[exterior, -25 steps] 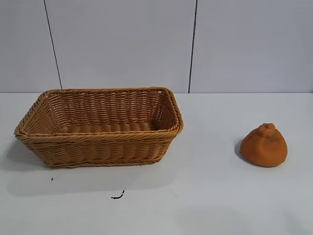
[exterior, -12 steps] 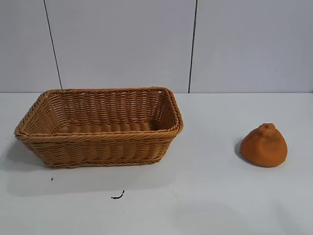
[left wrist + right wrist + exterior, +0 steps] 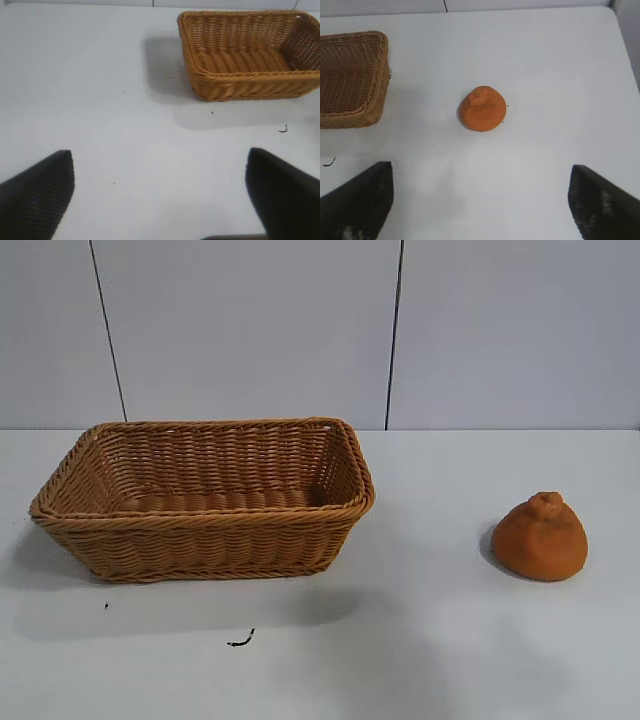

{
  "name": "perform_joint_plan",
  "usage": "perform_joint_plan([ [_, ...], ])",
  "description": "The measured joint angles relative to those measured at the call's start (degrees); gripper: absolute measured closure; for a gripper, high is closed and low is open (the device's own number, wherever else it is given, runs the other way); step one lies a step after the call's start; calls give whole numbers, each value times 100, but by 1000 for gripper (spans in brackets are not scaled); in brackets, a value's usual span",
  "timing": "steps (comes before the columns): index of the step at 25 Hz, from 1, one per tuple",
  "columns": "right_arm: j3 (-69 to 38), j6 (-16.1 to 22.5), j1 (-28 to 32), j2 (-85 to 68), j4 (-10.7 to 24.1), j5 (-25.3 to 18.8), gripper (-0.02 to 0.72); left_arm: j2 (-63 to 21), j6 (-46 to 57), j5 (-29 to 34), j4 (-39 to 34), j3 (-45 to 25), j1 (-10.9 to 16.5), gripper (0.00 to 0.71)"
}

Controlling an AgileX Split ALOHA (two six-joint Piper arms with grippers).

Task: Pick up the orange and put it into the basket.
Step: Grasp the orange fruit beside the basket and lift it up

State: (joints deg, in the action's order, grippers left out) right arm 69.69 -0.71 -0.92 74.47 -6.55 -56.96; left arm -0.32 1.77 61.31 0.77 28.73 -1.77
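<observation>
Both claws wide open and empty, the orange untouched on the counter.

The right claw (image 3: 480,200) hangs above the white counter (image 3: 430,640) with its two dark fingers (image 3: 355,200) spread far apart, nothing between them, and the orange (image 3: 540,537) sits clear ahead of that gap, well short of any contact. The fruit rests on the counter with its knobby bump up, well apart from the basket (image 3: 205,498), off to the basket's right from where I stand. The left claw (image 3: 160,195) is spread just as wide over bare counter, gripping nothing, with the wicker basket farther off beyond it. A small dark squiggle (image 3: 241,640) marks the counter in front of the basket.
</observation>
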Motion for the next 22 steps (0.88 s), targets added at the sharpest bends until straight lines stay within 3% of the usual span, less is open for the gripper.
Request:
perform_joint_plan([
  [7,1205,-229,0,1782,-180,-80,63,0,0,0,0,0,0,44],
  [13,1303,-248,-309,2885,-173,-108,64,0,0,0,0,0,0,44],
  [22,1310,71,-464,4108,42,-63,64,0,0,0,0,0,0,44],
])
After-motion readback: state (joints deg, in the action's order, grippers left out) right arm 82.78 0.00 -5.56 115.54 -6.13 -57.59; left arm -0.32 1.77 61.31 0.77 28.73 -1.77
